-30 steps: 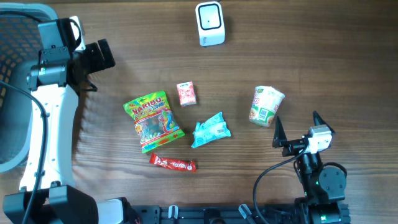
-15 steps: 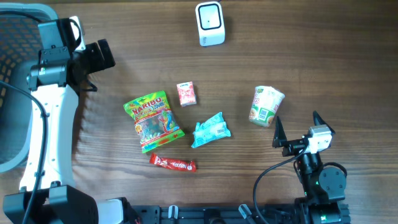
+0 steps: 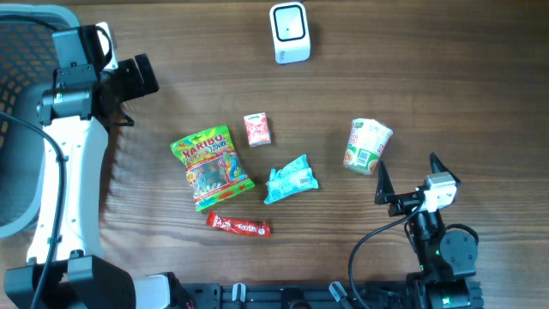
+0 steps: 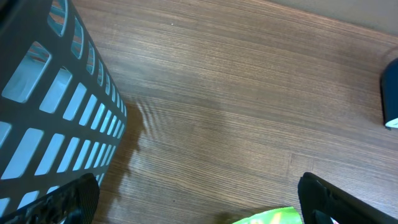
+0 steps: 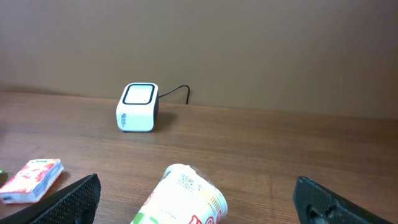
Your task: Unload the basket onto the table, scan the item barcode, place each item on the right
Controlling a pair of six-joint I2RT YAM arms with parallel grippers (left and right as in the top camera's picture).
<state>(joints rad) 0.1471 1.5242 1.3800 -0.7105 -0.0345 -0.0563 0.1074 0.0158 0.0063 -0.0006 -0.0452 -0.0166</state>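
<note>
The white barcode scanner [image 3: 289, 33] [image 5: 138, 107] stands at the table's far edge. Several items lie mid-table: a green Haribo bag [image 3: 210, 167] [image 4: 273, 216], a small pink box [image 3: 257, 129] [image 5: 31, 179], a teal packet [image 3: 290, 178], a red bar [image 3: 238, 226] and a noodle cup [image 3: 367, 146] [image 5: 180, 198] on its side. My right gripper [image 3: 410, 174] [image 5: 199, 205] is open just to the right of the cup, apart from it. Far left, my left gripper [image 3: 137, 90] [image 4: 202, 205] hangs open over bare wood, holding nothing.
A grey slotted basket [image 3: 17, 129] [image 4: 50, 93] fills the far left beside the left arm. The scanner's cable [image 5: 177, 92] runs back to the wall. Bare wood lies between the scanner and the items.
</note>
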